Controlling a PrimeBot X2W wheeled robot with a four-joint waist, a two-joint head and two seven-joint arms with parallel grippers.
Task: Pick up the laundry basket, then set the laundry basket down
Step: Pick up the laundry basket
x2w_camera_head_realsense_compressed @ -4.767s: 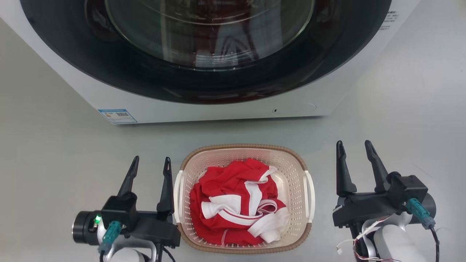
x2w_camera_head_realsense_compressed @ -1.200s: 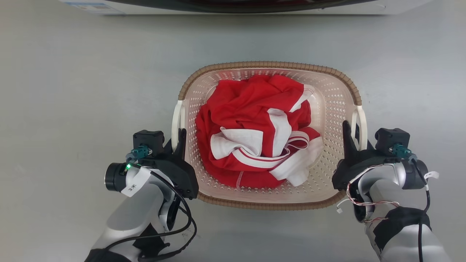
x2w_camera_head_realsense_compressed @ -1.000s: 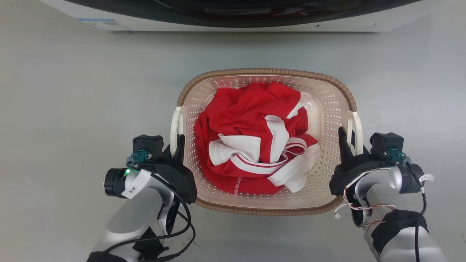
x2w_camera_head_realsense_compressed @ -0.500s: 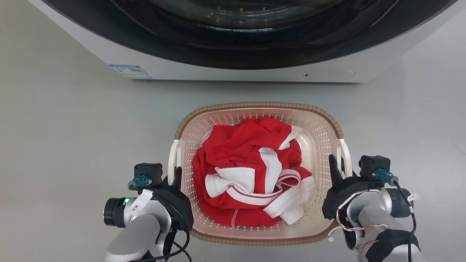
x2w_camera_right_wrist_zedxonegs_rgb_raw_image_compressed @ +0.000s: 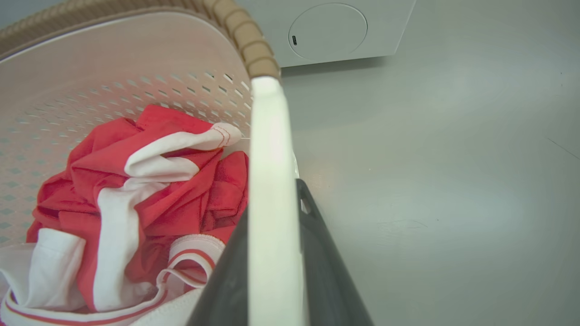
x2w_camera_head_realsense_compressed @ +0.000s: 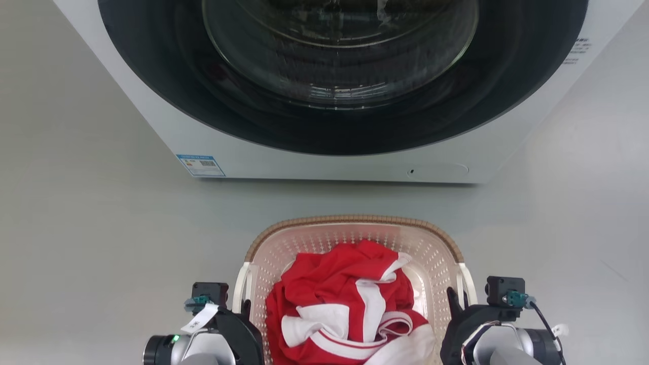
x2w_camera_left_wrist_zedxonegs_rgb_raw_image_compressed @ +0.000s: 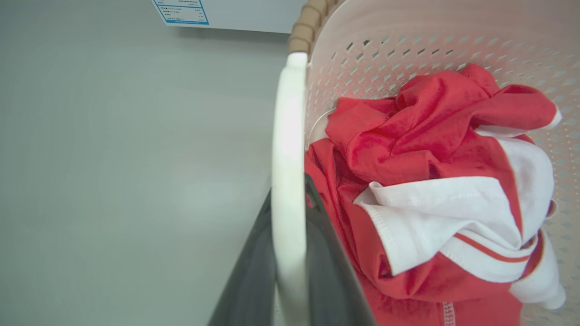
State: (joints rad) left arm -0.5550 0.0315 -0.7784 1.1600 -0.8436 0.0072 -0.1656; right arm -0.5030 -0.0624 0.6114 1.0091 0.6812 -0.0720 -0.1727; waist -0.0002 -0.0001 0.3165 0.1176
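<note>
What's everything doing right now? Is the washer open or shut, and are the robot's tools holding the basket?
laundry basket: holds clothes, gripped by both white side handles; lifted or not, cannot tell.
red and white clothes: crumpled inside the basket.
washing machine: round door shut.
left tool: shut on one basket handle.
right tool: shut on the other handle.

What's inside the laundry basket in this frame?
Crumpled red-and-white clothing lies bunched in the laundry basket, with the perforated walls showing around it. The basket floor beneath the cloth is covered, so whether anything else lies underneath cannot be seen.
</note>
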